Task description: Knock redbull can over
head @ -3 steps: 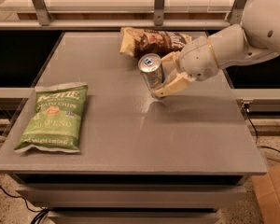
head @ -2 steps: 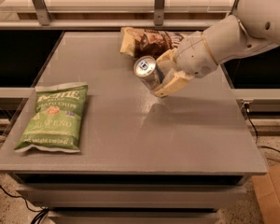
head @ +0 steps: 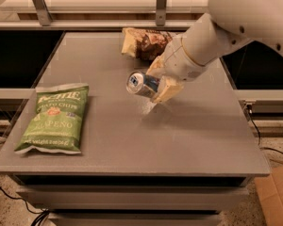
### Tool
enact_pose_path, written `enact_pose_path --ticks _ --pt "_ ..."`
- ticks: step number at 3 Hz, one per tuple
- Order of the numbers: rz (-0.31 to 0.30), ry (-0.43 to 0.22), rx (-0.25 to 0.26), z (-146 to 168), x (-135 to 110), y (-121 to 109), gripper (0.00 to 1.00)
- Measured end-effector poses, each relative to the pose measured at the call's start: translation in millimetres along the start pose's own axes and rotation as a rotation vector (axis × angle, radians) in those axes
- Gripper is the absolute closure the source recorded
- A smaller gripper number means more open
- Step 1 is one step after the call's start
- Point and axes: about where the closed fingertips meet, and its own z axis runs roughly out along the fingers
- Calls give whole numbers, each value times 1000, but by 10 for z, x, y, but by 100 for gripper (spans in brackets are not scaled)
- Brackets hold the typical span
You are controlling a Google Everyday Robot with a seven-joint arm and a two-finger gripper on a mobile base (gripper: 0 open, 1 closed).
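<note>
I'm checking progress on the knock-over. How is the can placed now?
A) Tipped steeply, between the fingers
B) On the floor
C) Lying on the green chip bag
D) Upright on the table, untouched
A: the can leans far over, its silver top facing the green bag, between the gripper's fingers near the middle of the table.

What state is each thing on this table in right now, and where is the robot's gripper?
Drink can: tipped far over, no longer upright, its top pointing left.
Gripper: mid-table, right at the can's body.
Green chip bag: lying flat, label up, at the table's front left.
Brown snack bag: lying crumpled at the back of the table.
</note>
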Motion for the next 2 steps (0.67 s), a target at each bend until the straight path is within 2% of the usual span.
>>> enact_pose_path --ticks 2 --pt "-77 264 -24 173 85 16 100"
